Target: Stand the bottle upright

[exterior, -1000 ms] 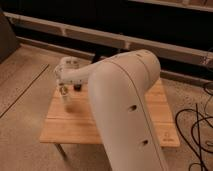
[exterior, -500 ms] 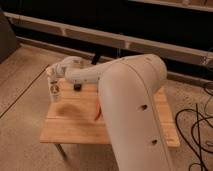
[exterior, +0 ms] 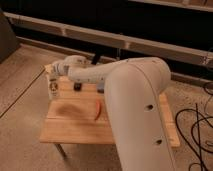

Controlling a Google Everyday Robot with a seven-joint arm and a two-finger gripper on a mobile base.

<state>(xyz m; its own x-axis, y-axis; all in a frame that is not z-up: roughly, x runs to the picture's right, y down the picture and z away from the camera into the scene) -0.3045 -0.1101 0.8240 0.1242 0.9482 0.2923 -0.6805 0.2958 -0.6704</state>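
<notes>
One wooden desk point(exterior: 75, 127) stands on the speckled floor point(exterior: 22, 115), and one white robot arm point(exterior: 135, 100) reaches over it from the right. The gripper point(exterior: 53, 80) is at the far left end of the desk, above its left edge. Its fingers are closed on the bottle point(exterior: 53, 88), the only bottle here, which hangs upright under them, just over the left edge of the desk. One red chili point(exterior: 98, 109) lies on the desk, to the right of the bottle and well apart from it. One small dark object point(exterior: 77, 86) stands on the desk between the bottle and the arm. Black cables point(exterior: 200, 130) lie on the floor right of the desk.
</notes>
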